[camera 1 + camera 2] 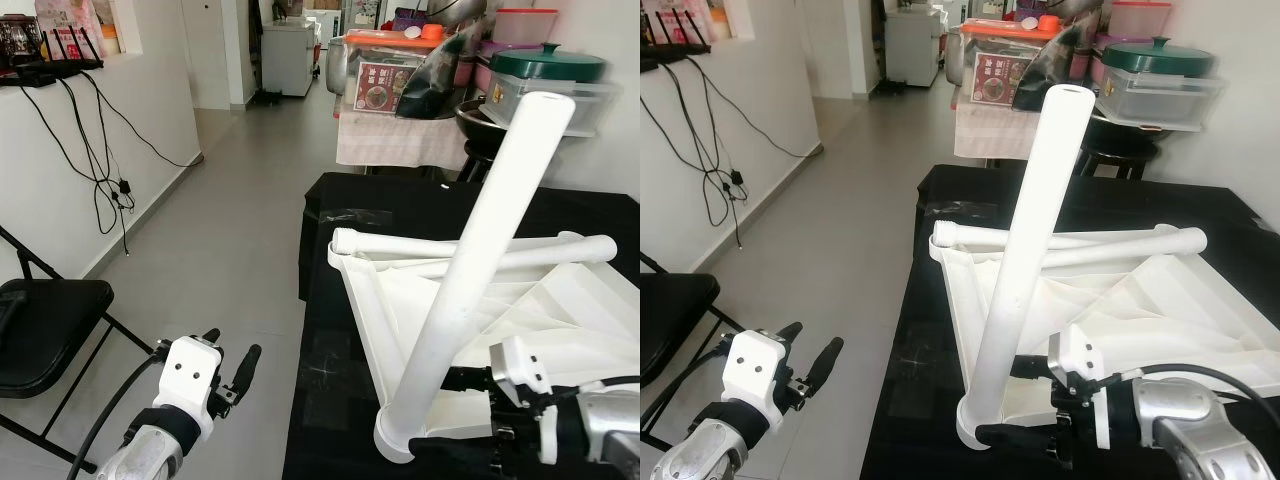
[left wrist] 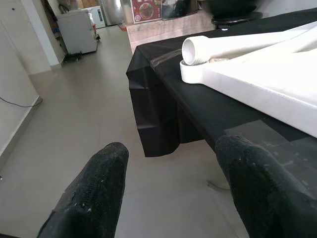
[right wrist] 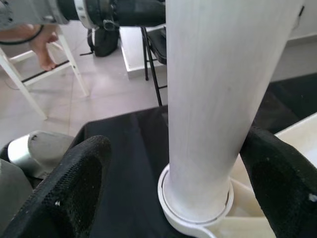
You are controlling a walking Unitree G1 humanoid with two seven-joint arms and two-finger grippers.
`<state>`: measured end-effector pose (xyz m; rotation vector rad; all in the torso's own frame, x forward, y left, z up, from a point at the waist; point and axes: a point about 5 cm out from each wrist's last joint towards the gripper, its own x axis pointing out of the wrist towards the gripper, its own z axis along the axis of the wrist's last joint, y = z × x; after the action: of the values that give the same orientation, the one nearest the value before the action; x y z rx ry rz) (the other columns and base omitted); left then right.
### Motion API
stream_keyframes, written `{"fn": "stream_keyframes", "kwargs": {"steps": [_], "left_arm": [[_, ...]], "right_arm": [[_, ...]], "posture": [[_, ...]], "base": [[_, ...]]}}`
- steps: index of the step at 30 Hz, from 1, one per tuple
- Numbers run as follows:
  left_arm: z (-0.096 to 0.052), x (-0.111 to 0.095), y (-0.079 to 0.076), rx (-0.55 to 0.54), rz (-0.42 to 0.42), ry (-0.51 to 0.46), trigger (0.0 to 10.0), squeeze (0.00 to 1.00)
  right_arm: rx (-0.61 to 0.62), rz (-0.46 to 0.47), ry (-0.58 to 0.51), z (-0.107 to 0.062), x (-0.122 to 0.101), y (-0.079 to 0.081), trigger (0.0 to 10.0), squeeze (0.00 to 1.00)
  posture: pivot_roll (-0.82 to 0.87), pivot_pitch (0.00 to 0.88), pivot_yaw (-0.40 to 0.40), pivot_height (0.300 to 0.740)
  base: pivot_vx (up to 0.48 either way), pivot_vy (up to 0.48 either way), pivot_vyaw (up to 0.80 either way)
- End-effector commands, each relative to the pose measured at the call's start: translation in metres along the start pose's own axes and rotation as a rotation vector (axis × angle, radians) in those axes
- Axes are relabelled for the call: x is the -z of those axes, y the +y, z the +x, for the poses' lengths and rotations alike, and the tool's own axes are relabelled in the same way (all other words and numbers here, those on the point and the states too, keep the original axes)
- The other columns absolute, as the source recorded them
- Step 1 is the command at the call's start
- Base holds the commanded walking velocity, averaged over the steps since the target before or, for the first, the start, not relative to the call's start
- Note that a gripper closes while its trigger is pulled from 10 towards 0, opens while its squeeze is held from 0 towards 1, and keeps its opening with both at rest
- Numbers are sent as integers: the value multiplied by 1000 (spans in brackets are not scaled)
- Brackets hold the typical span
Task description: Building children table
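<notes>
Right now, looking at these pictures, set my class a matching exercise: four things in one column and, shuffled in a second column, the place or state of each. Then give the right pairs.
Things:
1. White table leg
2. Left tool
3. Black folding chair
4. Green pot lid

Places or states:
A. On the floor to the robot's left
B. Standing tilted in the corner socket of the upside-down tabletop
C. On a clear box at the back
D. Open, over the floor beside the black-covered table

Pairs: 1-B, 2-D, 3-A, 4-C
</notes>
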<state>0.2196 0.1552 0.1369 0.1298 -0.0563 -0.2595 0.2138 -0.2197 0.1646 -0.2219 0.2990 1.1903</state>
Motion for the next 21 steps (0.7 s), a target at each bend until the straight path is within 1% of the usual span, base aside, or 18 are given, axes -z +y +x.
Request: {"fn": "stream_keyframes", "kwargs": {"steps": [1,2,3,5,6,7,8,13,14,18,19,20,21], "left_arm": [[-1,6,2,-16,6,40,10000,0],[-1,7,1,-15,9,43,10000,0],[-1,7,1,-15,9,43,10000,0],[-1,7,1,-10,15,43,10000,0],[-1,7,1,-10,15,43,10000,0],[0,7,1,-10,17,42,10000,0],[0,6,0,-11,18,38,10000,0],[0,6,0,-15,20,36,10000,0],[0,6,0,-16,21,35,10000,0],[0,6,0,-16,21,36,10000,0],[0,6,0,-16,20,37,10000,0],[0,6,0,-16,20,37,10000,0],[0,6,0,-16,19,37,10000,0]], "right_arm": [[79,5,10,-1,5,-4,10000,0],[118,2,10,-3,5,-7,10000,0],[118,2,10,-3,5,-7,10000,0],[234,-2,-2,-3,4,-19,10000,0],[234,-2,-2,-3,4,-19,10000,0],[291,23,-39,-3,2,-24,10000,0],[309,45,-51,-3,2,-25,10000,0],[303,57,-62,-2,2,-23,10000,0],[279,52,-65,-3,2,-19,10000,0],[264,48,-70,-3,1,-18,10000,0],[227,50,-83,-4,-1,-14,10000,0],[227,50,-83,-4,-1,-14,10000,0],[182,52,-92,-5,-3,-10,10000,0]], "posture": [[-49,9,-27,740],[-50,9,-26,740],[-50,9,-26,740],[-52,10,-27,740],[-52,10,-27,740],[-50,11,-29,740],[-51,13,-28,740],[-52,13,-27,740],[-51,13,-27,740],[-51,13,-27,740],[-51,12,-28,740],[-51,12,-28,740],[-51,12,-28,740]], "base": [[0,304,0],[0,304,0],[0,304,0],[0,304,0],[0,304,0],[0,0,0],[0,0,-800],[0,0,-800],[0,0,-800],[0,0,-800],[0,0,-800],[0,0,-800],[0,0,-800]]}}
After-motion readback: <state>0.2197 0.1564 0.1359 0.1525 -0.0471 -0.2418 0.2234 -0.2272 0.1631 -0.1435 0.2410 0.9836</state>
